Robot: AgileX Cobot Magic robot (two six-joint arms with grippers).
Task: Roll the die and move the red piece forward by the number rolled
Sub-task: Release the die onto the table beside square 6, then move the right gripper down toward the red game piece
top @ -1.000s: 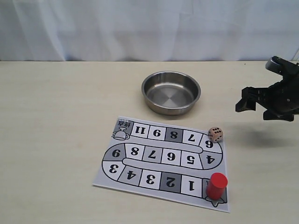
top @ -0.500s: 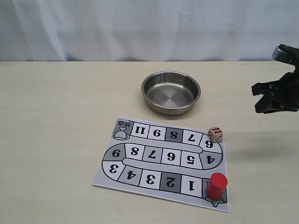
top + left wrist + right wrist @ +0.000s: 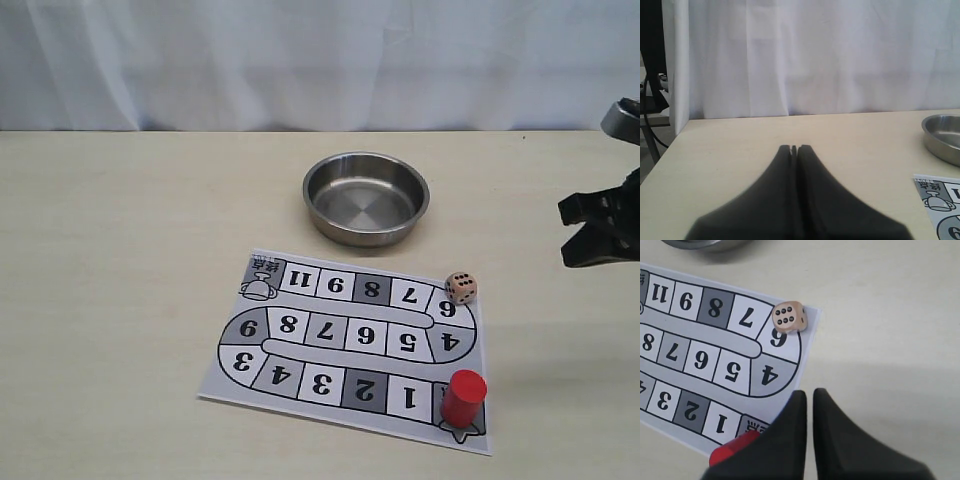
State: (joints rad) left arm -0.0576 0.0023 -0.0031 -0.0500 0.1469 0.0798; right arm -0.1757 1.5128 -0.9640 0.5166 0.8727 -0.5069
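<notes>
Red piece [image 3: 464, 396] upright on the board's [image 3: 300, 352] near right corner; die [image 3: 461, 288], six up, at its far right edge beside square 6; bowl [image 3: 366, 197] beyond; left gripper [image 3: 794, 148] pressed together, right gripper [image 3: 807, 391] nearly so, both holding nothing.

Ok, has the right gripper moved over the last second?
Yes. The right gripper has drawn back to the right, farther from the bowl and nearer the frame edge.
</notes>
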